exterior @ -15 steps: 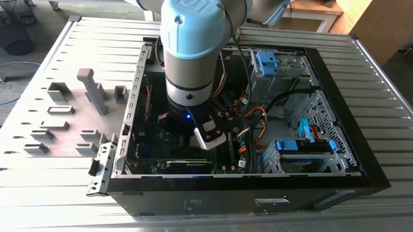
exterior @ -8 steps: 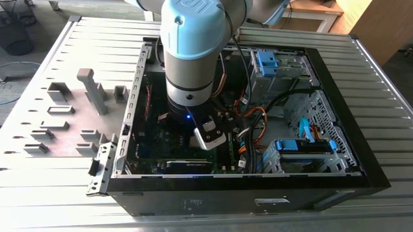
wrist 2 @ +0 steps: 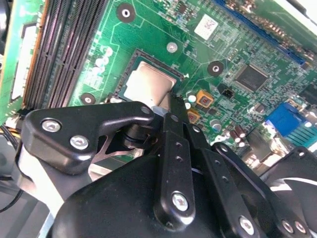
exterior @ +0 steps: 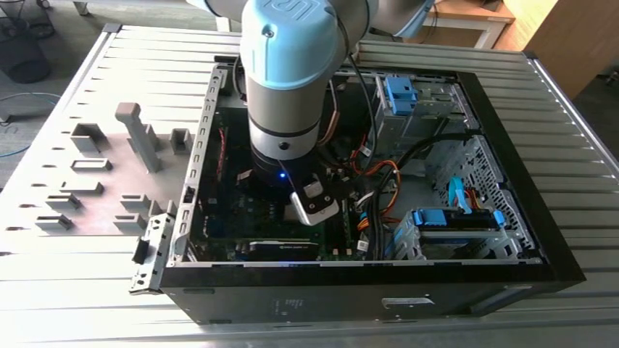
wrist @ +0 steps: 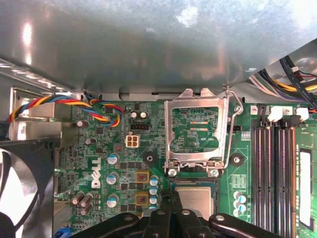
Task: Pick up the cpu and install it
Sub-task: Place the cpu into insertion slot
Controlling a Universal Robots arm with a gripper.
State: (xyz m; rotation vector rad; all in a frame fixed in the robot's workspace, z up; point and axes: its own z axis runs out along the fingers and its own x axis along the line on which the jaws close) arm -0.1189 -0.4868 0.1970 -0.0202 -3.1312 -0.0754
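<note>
Centrally, the arm [exterior: 285, 87] reaches down into the open computer case [exterior: 367, 301], which lies on the slatted tabletop [exterior: 580, 188]. In both wrist views the hand [wrist 2: 171, 99] [wrist: 172, 198] hangs low over the green motherboard [wrist 2: 208, 44], with its fingers drawn together into a narrow tip and nothing gripped between them. The cpu [wrist 2: 147, 84] [wrist: 195, 198] lies flat in its socket directly in front of the fingertips, silvery top upward. The tip sits at the chip's near edge, but whether they touch cannot be told. Beyond the cpu, farther from the hand, the socket frame [wrist: 169, 134] stands swung open with its wire lever [wrist: 235, 134] raised beside it. Memory slots [wrist: 272, 168] run along one side of the hand. A fan [wrist: 20, 193] and a bundle of coloured wires [wrist: 64, 103] lie on the opposite side. Grey holder blocks [exterior: 135, 138] stand on the tabletop outside the case, well apart from the hand.
</note>
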